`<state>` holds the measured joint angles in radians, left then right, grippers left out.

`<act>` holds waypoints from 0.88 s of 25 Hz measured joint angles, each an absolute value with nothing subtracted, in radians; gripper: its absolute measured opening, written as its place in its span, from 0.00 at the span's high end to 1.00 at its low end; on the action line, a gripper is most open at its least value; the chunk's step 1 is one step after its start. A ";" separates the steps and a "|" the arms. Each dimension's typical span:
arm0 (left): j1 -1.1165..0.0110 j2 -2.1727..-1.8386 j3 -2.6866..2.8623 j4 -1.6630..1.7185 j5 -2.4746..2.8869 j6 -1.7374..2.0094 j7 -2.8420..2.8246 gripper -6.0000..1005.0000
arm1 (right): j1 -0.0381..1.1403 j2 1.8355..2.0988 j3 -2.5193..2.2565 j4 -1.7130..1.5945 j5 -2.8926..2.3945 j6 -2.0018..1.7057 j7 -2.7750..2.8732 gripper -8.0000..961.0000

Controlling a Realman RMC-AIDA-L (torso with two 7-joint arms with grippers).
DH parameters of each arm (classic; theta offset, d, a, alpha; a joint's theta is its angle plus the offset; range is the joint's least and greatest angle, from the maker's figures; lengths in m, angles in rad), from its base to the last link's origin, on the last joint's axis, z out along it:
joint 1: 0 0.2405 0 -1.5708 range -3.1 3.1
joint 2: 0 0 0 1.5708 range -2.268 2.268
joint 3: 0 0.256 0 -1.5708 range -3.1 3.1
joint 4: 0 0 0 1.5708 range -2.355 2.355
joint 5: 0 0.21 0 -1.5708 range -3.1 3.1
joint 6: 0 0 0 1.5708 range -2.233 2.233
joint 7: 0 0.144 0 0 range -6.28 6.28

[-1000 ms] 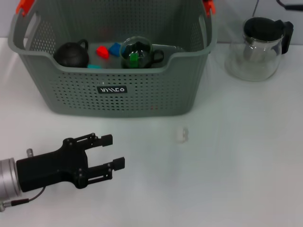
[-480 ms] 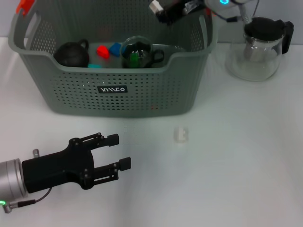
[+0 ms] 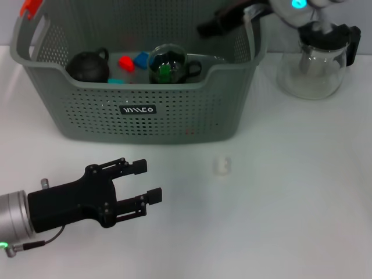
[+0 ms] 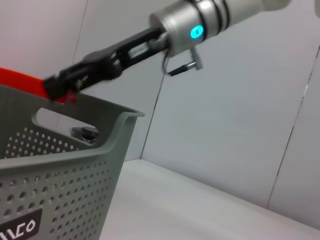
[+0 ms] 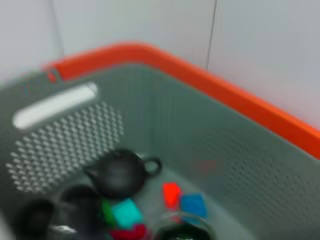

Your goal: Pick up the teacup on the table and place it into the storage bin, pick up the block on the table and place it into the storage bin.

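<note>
Shifted rightward over the storage bin (image 3: pixel 139 110), the right hand (image 3: pixel 210 27) hides its grip; left hand (image 3: pixel 145 183) gapes above the tabletop (image 3: pixel 279 197).

The left claw (image 3: pixel 142 182) is matt black, with two slim fingers on bracket-like linkages studded with small screws, mounted on a silver cylindrical wrist carrying a thin cable and a small green light. The right claw (image 3: pixel 210 27) is black too, behind a silver ringed wrist with a glowing cyan light

storage bin (image 3: pixel 139 110) rear-left, holding teapot (image 3: pixel 87 66) | jug (image 3: pixel 317 58) right | block (image 3: pixel 221 165) before bin
</note>
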<state>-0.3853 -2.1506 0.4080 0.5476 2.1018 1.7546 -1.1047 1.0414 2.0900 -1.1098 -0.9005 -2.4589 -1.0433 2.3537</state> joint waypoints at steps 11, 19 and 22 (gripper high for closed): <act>-0.381 -2.142 0.408 0.553 2.102 1.757 -1.110 0.28 | 0.645 2.043 -1.050 -1.468 -2.044 -1.676 2.221 0.16; -0.390 -2.140 0.408 0.550 2.102 1.749 -1.111 0.28 | 0.598 2.047 -1.023 -1.540 -2.303 -1.937 2.337 0.06; -0.390 -2.140 0.408 0.549 2.101 1.749 -1.111 0.28 | 0.605 2.083 -1.085 -1.533 -2.420 -1.932 2.319 0.06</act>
